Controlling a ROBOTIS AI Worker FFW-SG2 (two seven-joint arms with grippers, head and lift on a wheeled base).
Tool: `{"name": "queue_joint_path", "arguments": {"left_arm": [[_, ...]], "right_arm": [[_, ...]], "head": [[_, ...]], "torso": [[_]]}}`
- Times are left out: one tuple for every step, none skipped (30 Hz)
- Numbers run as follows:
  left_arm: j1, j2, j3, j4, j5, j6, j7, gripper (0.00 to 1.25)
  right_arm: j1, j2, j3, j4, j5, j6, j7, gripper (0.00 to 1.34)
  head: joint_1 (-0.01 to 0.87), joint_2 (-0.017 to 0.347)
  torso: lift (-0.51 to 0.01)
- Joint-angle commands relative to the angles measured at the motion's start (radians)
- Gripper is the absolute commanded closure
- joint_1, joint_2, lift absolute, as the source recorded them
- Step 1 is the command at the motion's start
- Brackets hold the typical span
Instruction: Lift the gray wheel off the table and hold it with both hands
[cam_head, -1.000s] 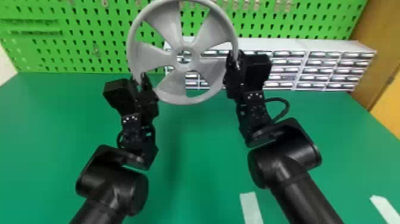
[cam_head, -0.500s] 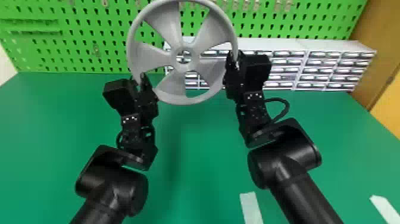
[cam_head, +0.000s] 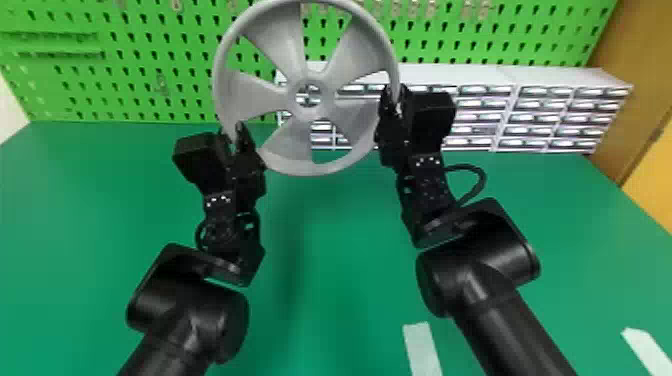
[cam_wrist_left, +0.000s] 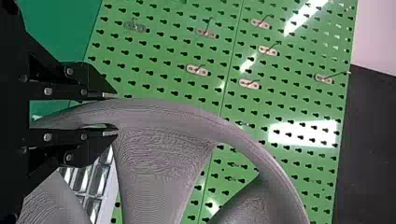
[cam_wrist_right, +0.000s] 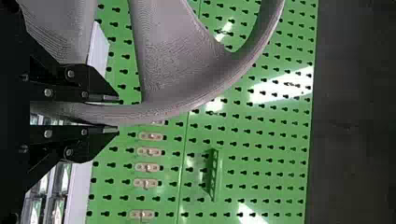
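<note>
Nothing has visibly shifted. Our left gripper (cam_head: 233, 136) and right gripper (cam_head: 394, 100), parted only by the rim (cam_head: 310, 169), still clamp the raised gray wheel (cam_head: 328, 92) (lift done, we judge); just hold.

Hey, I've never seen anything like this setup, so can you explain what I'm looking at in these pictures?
It's a robot with two black arms, left and right. The big picture looks down from its head; the other two come from cameras on its wrists, turned sideways. Each arm ends in a two-fingered gripper. The left gripper and right gripper hold opposite sides of a gray wheel by its rim, up above the green table. Two pale strips lie on the tabletop, and small drawers stand at its back, before a green pegboard.
</note>
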Motion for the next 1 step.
{"name": "queue_joint_path", "arguments": {"left_arm": [[0.0, 0.0, -0.001, 0.0, 0.0, 0.0, -0.001, 1.0]], "right_arm": [[0.0, 0.0, -0.001, 0.0, 0.0, 0.001, 0.0, 1.09]], "head": [[0.711, 0.015]], "torso": [[-0.098]]}}
